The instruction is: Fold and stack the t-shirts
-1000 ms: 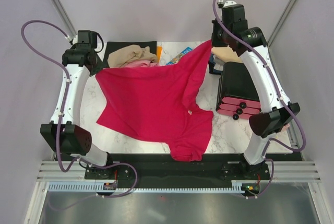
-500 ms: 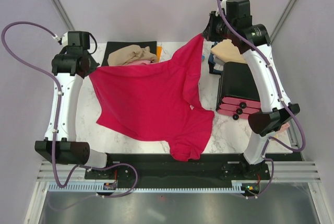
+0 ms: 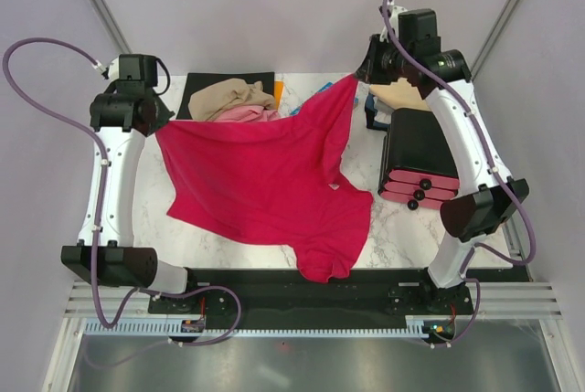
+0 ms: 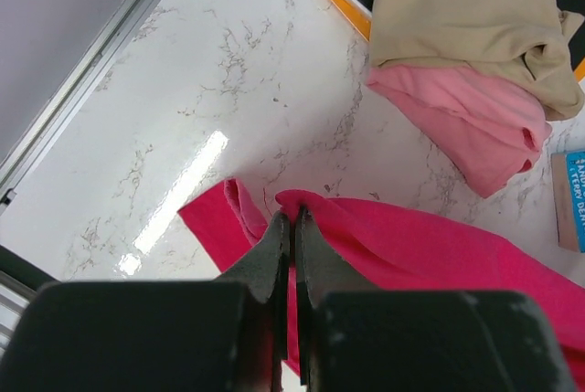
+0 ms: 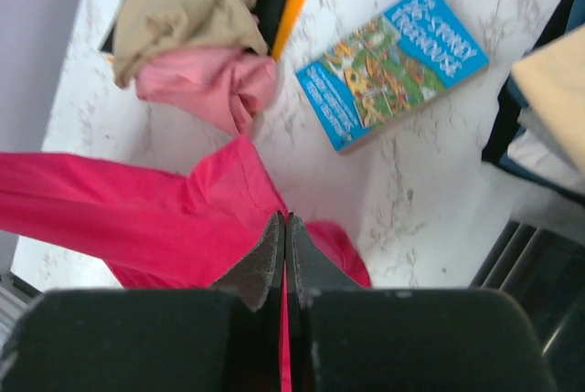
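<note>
Left gripper (image 4: 292, 214): jaws pressed together, pinching a bunched edge of the crimson t-shirt (image 3: 265, 182).
Right gripper (image 5: 284, 218): jaws likewise nipped on another edge, raised at the far right.
Crimson t-shirt: slung between both grippers, its lower part draped over the marble table (image 3: 393, 227) and its near edge. Unfolded.
Tan-brown t-shirt (image 4: 466, 17), pink t-shirt (image 4: 471, 122): one crumpled heap, far side.
Peach-cream t-shirt (image 5: 558, 72): apart, at right.
Progress, as I judge it: no stack begun.
Wrist views alone show the pinches and the blue book (image 5: 393, 63) whole. Overhead alone shows the full spread.
</note>
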{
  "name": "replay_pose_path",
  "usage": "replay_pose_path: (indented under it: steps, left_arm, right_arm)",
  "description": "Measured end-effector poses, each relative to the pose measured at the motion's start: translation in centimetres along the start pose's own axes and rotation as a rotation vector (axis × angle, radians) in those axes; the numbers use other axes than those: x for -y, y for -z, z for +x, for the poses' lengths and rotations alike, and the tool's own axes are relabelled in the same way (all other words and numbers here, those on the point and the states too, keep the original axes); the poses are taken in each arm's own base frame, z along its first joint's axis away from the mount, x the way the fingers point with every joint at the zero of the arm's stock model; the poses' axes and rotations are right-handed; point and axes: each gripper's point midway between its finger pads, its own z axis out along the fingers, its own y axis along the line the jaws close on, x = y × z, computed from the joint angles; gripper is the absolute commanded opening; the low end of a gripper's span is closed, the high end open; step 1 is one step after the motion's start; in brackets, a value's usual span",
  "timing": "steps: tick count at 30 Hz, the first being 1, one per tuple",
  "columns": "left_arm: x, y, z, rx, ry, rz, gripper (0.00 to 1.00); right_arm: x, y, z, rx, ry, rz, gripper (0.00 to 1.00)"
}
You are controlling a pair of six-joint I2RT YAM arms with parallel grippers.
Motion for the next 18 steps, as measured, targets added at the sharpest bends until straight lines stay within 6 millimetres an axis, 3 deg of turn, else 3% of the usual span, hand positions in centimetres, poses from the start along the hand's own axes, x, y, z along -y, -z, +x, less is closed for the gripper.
replay_pose_path:
  steps: [3,10,18]
  left_arm:
    - [0.3,-0.9,0.3,-0.015,-0.011,-0.009,0.02]
    - [1.7,-5.7,1.6,-0.072,-0.059,-0.052,0.02]
    - [1.9,-12.1,5.0,-0.175,-0.126,-0.160,0.02]
  right_arm:
    - [1.2,-1.5,2.6,-0.077,-0.016,0.028,0.00]
    - [2.7,-5.6,4.2,-0.131,-0.022,0.037,0.00]
    - [6.0,-14.4,8.2,-0.232,-0.047,0.059,0.00]
